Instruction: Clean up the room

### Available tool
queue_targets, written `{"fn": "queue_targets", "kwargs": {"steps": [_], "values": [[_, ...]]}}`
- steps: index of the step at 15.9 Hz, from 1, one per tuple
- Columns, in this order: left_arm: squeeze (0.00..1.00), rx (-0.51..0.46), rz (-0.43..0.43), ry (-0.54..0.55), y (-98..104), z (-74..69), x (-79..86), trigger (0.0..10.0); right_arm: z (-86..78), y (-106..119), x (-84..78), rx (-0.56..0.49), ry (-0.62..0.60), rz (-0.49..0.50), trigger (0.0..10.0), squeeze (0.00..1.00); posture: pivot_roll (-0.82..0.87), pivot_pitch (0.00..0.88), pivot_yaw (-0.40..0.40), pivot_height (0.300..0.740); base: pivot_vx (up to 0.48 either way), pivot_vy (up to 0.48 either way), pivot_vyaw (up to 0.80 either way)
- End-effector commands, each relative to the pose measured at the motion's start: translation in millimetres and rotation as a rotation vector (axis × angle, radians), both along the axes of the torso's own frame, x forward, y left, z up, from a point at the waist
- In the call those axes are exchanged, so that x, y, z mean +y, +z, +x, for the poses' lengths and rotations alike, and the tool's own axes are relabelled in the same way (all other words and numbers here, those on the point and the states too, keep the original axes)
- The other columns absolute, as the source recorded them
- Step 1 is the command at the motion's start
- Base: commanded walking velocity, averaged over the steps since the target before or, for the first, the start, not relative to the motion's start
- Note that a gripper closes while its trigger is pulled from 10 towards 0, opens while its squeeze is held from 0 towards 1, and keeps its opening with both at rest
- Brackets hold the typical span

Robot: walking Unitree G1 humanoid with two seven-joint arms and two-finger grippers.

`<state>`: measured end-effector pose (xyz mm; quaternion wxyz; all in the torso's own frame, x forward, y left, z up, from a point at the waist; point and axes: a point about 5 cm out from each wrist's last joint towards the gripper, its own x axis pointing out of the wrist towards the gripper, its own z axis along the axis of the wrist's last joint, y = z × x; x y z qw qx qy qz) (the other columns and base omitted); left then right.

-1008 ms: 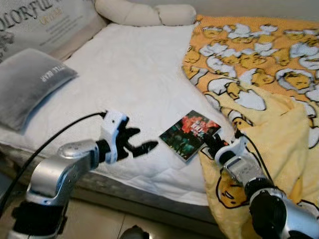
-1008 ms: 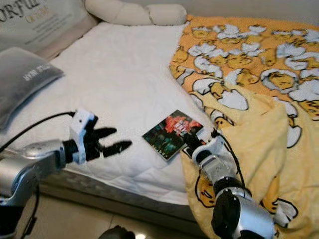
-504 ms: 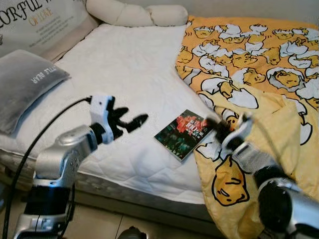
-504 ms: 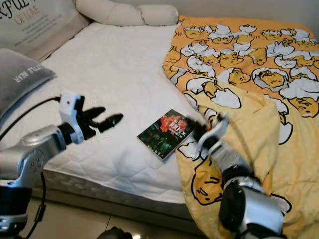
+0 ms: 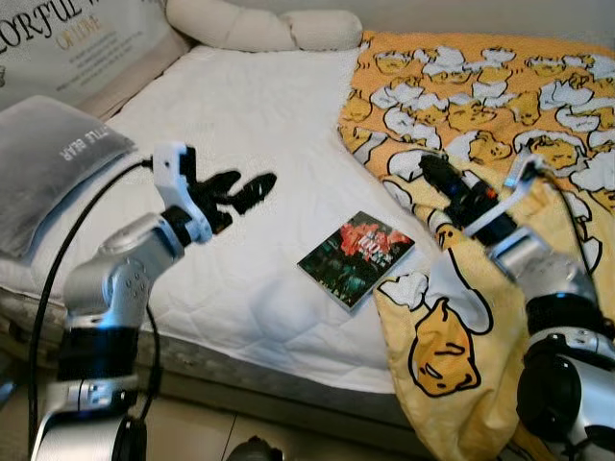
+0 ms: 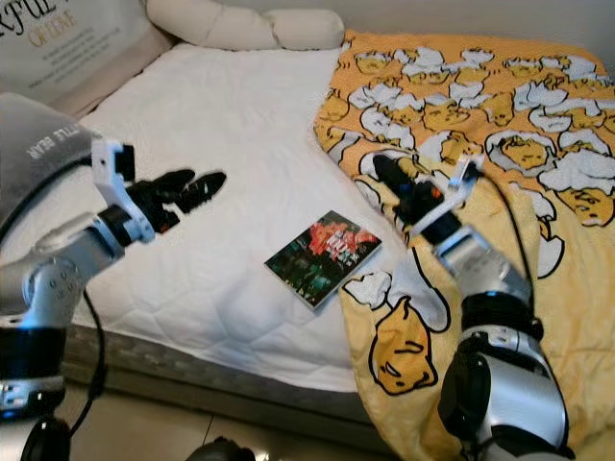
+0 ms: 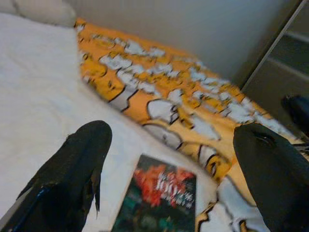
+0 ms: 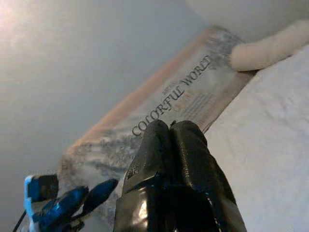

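Left eye view: left gripper (image 5: 252, 184) w/ black fingers parted, holding nothing, raised over the white quilted mattress (image 5: 259, 125). Right gripper (image 5: 430, 167) fingers pressed together, nothing between them, lifted above the yellow-orange cartoon-print blanket (image 5: 500, 106). Dark glossy book w/ red cover art (image 5: 356, 259) lies flat on mattress between both arms, just beside blanket edge. Grey pillow (image 5: 48, 163) at robot's left; cream bolster (image 5: 259, 27) at far end.

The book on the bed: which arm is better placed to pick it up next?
Probably the left. The left claw is open above the white mattress and its wrist view looks straight at the book. The right claw is shut and raised over the yellow blanket, pointing away from it.
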<state>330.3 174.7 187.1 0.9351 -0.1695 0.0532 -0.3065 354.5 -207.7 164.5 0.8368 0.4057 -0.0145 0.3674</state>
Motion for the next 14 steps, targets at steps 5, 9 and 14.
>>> {"fn": "queue_targets", "kwargs": {"steps": [5, 9, 14], "values": [[0.88, 0.003, 0.404, 0.001, -31.3, -7.5, -3.9, 10.0, -0.4, -51.8, 6.1, 0.252, -0.200, -0.588, 10.0, 0.00, 0.07, 0.000, 0.060, 0.740, 0.000, 0.000, 0.00], [0.00, -0.078, 0.571, 0.181, -42.9, -18.4, 1.6, 10.0, -20.8, -64.2, 15.0, 0.213, -0.380, -0.778, 10.0, 0.00, 0.08, 0.000, 0.043, 0.740, 0.000, 0.000, 0.00], [0.00, -0.043, 0.545, 0.339, -59.8, -39.3, 7.7, 10.0, -69.2, -87.6, 45.6, 0.228, -0.452, -0.869, 10.0, 0.00, 0.05, 0.000, 0.047, 0.740, 0.000, 0.384, -0.25]]}}
